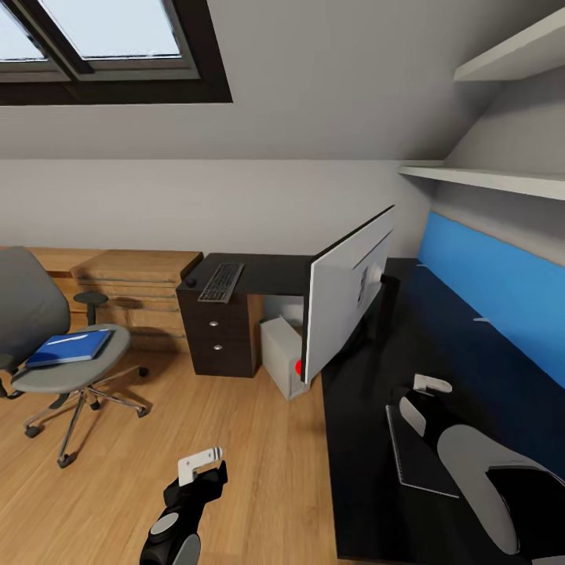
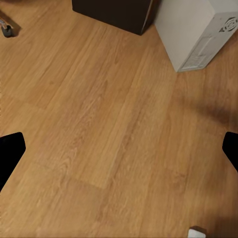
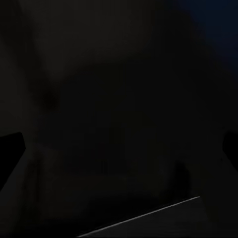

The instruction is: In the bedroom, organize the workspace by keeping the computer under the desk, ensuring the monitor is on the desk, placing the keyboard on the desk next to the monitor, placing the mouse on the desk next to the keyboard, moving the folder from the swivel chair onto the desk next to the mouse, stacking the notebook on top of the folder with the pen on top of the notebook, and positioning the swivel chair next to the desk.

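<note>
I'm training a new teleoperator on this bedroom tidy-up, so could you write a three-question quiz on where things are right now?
1. True or false: the blue folder lies on the seat of the swivel chair.
2. The keyboard rests on: A) the floor, B) the desk top above the dark drawers, C) the wall shelf.
3. Fill in: the left end effector hangs over the bare wooden ____.

Key
1. True.
2. B; the small dark mouse sits just beside it.
3. Floor; the left wrist view looks down on planks, with the computer tower at the frame's edge.
</note>
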Motion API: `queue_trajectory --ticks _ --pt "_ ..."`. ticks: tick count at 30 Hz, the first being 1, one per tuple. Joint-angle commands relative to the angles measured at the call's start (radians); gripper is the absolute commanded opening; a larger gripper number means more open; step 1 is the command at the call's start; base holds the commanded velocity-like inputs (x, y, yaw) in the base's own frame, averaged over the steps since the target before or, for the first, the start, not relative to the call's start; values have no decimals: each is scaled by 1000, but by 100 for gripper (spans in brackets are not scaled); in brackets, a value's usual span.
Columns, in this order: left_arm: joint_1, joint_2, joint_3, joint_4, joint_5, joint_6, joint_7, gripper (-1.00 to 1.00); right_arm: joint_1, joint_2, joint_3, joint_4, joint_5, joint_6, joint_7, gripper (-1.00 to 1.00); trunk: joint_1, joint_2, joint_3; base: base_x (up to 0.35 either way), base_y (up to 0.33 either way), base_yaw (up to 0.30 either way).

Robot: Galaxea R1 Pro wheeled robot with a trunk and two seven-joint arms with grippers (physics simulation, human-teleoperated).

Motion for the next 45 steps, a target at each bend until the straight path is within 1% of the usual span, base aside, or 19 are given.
queue_trajectory --ticks 1,8,10,12,16,25,35,45 --pt "-1 0 -2 -1 7 3 7 100 0 0 6 3 -6 11 -5 100 0 -1 -1 0 0 0" --pt "-1 4 -1 -1 7 2 7 100 0 -2 6 32 -6 53 -5 100 0 -1 -1 0 0 0" --pt "-1 6 -1 -1 7 2 7 100 0 -2 7 34 -6 59 -5 100 0 -1 -1 0 0 0" --pt "-1 14 -1 -2 8 1 6 100 0 -2 7 35 -5 63 -5 100 0 -1 -1 0 0 0" --pt "-1 19 -2 -5 10 1 6 100 0 -2 7 35 -5 65 -5 100 0 -1 -1 0 0 0" --pt "-1 21 -2 -9 12 2 6 100 0 -2 7 35 -5 65 -5 100 0 -1 -1 -3 0 0" --pt "-1 21 -2 -9 12 3 6 100 0 -2 8 35 -4 64 -5 100 0 -1 -1 -87 0 0" --pt "-1 21 -2 -9 12 3 6 100 0 -2 9 35 -4 61 -5 100 0 -1 -1 -210 0 0"
